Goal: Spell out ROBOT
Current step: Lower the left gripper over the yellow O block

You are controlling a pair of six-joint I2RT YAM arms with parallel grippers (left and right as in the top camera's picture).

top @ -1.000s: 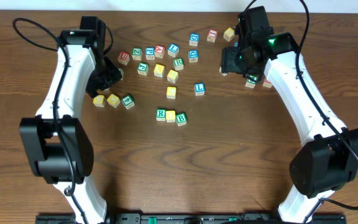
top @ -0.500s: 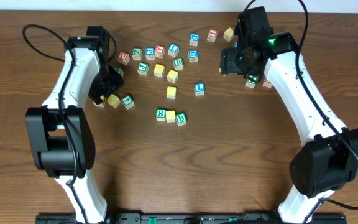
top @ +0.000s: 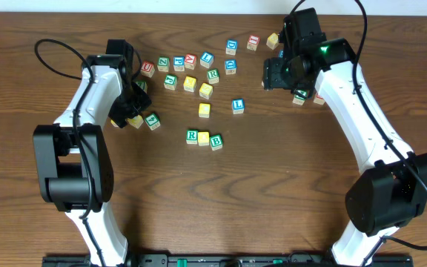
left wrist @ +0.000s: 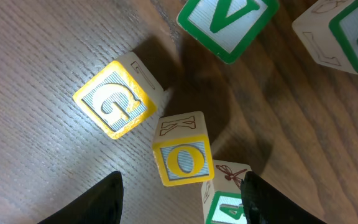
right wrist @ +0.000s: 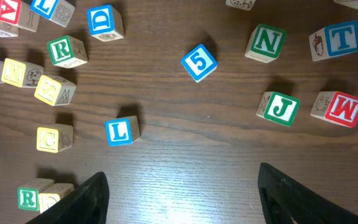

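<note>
Dark wood-grain bench (top: 273, 193) carried a scatter of small letter cubes, most of them toward its far edge. Nearer the middle, three stood in a touching row: the green R cube (top: 192, 136), a yellow cube (top: 204, 138) and the green B cube (top: 216, 142).

On the left side, the left claw (left wrist: 180, 182) hung low over the bench with its jaws apart, straddling the yellow O cube (left wrist: 182, 158). A gap showed on either side of that cube, so nothing was gripped. A yellow G cube (left wrist: 118, 99) lay just beside the O cube, a green V cube (left wrist: 225, 25) stood beyond it, and a green-framed cube (left wrist: 225, 202) touched the O cube's near corner.

At the far right, the right claw (right wrist: 180, 177) was open wide and empty above bare wood. The blue T cube (right wrist: 337, 40) sat ahead of it, with a red W cube (right wrist: 340, 109) close by and a green J cube (right wrist: 279, 107) beside that. A blue L cube (right wrist: 122, 131) lay alone.
</note>
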